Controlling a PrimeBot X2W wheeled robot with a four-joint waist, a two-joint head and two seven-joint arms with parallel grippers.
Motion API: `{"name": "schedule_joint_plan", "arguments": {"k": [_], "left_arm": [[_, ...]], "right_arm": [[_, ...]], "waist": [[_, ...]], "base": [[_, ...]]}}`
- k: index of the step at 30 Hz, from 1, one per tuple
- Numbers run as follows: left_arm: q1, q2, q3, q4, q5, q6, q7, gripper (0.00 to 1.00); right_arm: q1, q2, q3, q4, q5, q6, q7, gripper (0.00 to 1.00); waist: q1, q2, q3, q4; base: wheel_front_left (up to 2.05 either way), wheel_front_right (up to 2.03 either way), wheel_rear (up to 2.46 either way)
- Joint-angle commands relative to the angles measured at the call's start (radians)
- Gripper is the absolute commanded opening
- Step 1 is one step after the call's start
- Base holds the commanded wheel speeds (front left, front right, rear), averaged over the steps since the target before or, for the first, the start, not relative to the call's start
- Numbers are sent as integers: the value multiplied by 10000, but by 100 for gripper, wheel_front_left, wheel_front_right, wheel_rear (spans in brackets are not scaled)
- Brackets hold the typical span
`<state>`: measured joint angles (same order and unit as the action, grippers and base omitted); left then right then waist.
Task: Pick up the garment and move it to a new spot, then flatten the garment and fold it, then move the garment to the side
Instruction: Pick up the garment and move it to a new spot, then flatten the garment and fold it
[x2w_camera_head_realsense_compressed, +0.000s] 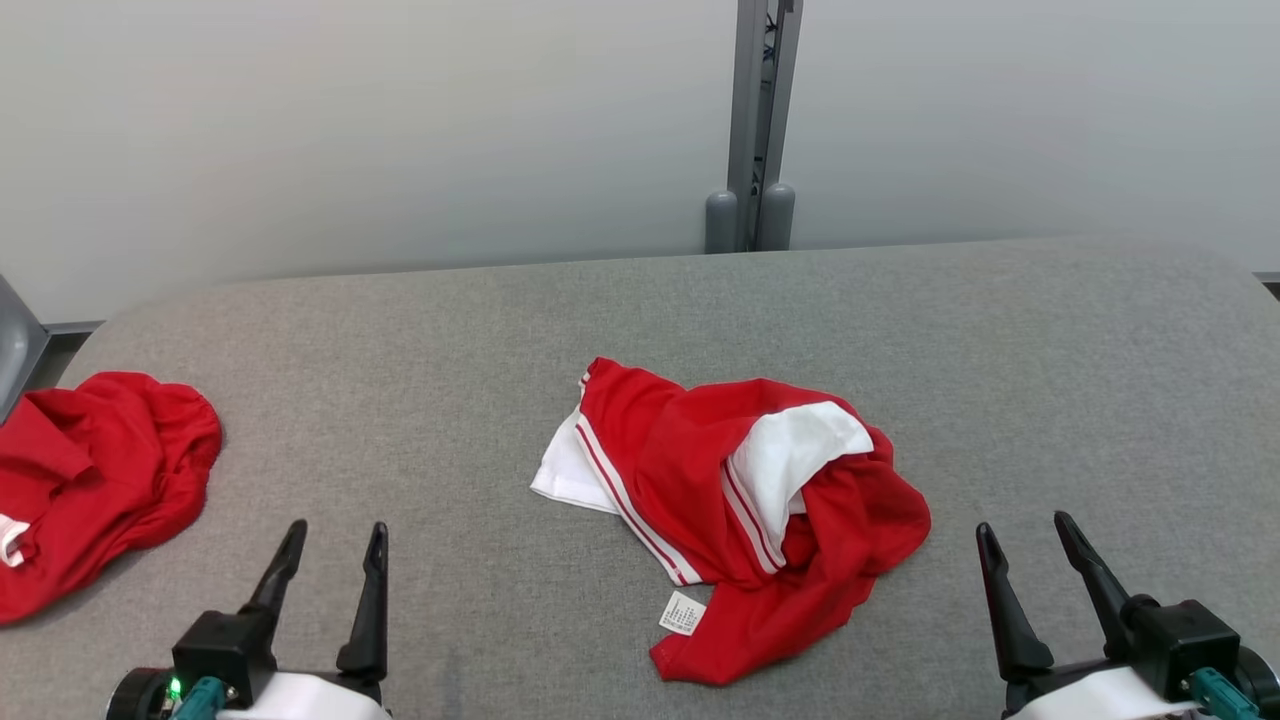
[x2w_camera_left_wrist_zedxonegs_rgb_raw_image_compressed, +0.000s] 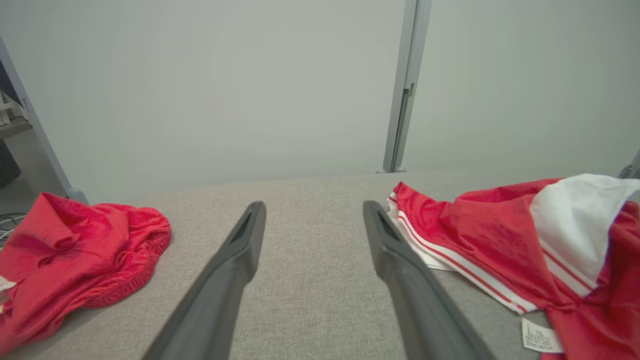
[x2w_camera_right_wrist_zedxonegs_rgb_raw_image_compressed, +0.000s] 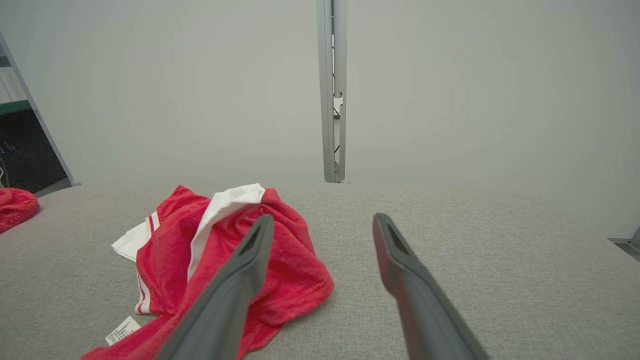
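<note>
1. Table (x2w_camera_head_realsense_compressed: 640, 320): grey woven cover, rounded far corners; it bears two cloth items and is otherwise bare grey cloth.

2. Garment (x2w_camera_head_realsense_compressed: 740, 500): red, with thin white side stripes and a white panel; lies crumpled in a loose heap at the middle of the table, between the two grippers and a little beyond their tips; neither gripper touches it; a white flap pokes out on its left side.

3. Care label (x2w_camera_head_realsense_compressed: 683, 612): small, white, printed; attached at the garment's near edge and lying flat on the table cover.

4. Second red garment (x2w_camera_head_realsense_compressed: 90, 480): bunched, with a gathered hem; sits at the table's left edge, well apart from the first.

5. Left gripper (x2w_camera_head_realsense_compressed: 338, 527): lower left in the head view; fingers spread wide with nothing between them; poised over bare cover between the two garments.

6. Right gripper (x2w_camera_head_realsense_compressed: 1023, 525): lower right in the head view; fingers likewise parted and empty; just right of the garment's heap, clear of the cloth.

7. Metal post (x2w_camera_head_realsense_compressed: 755, 120): grey, upright, behind the table's far edge; pale wall panels (x2w_camera_head_realsense_compressed: 350, 130) on either side.
</note>
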<state>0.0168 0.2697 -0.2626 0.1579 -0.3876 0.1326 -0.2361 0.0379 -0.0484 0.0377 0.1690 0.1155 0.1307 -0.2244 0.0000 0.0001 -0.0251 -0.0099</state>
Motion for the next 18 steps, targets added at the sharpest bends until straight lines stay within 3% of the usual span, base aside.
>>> {"name": "schedule_joint_plan", "arguments": {"k": [1, 18], "left_arm": [[157, 72, -51, -70, 92, 39, 82, 100], [474, 229, -181, -388, -19, 177, 321, 100]], "right_arm": [[141, -48, -73, -77, -22, 1, 54, 100], [254, -47, -127, -355, 91, 1, 198, 100]], "waist": [[0, -1, -78, -20], [0, -1, -224, -10]], "base": [[0, 0, 0], [0, 0, 0]]}}
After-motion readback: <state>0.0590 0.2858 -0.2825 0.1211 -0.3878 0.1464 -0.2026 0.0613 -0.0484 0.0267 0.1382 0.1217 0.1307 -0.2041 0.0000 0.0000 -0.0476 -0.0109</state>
